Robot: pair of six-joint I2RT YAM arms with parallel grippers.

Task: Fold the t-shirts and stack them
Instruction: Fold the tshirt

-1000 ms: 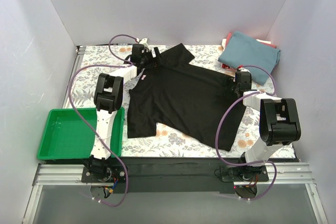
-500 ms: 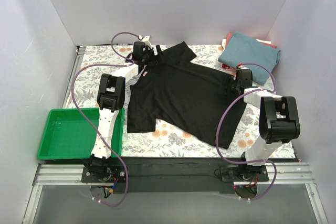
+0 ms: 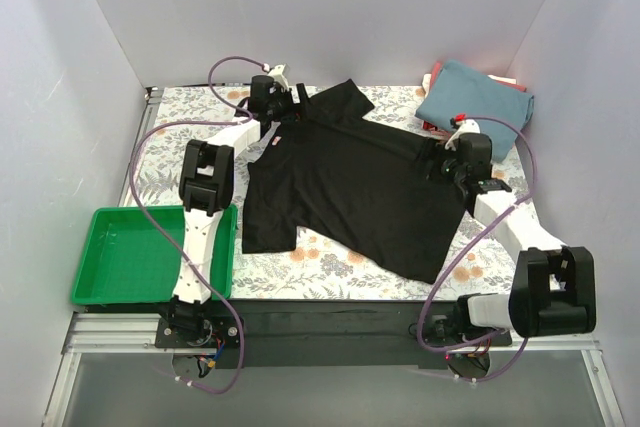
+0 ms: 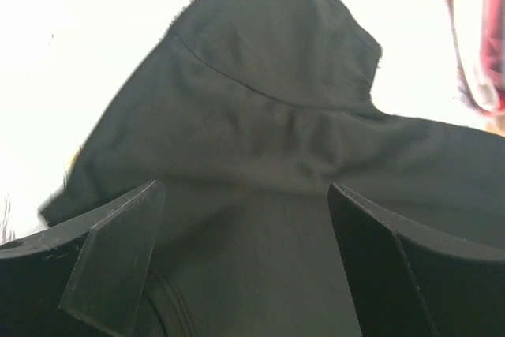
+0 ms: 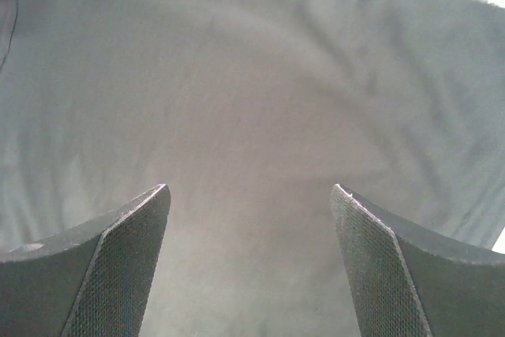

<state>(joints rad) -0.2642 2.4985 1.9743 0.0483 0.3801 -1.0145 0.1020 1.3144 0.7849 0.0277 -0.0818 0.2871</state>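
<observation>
The red/pink shirts are mostly buried under the folded teal t-shirt at the table's 2 o'clock corner. The left wrist view is washed out around the cloth. The black t-shirt lies spread mid-table, its long axis running from the neck at about 10 o'clock to the hem at 4 o'clock. The left gripper hangs over the neck end and the right gripper over the 3 o'clock edge. Both have their fingers spread wide and grip nothing.
</observation>
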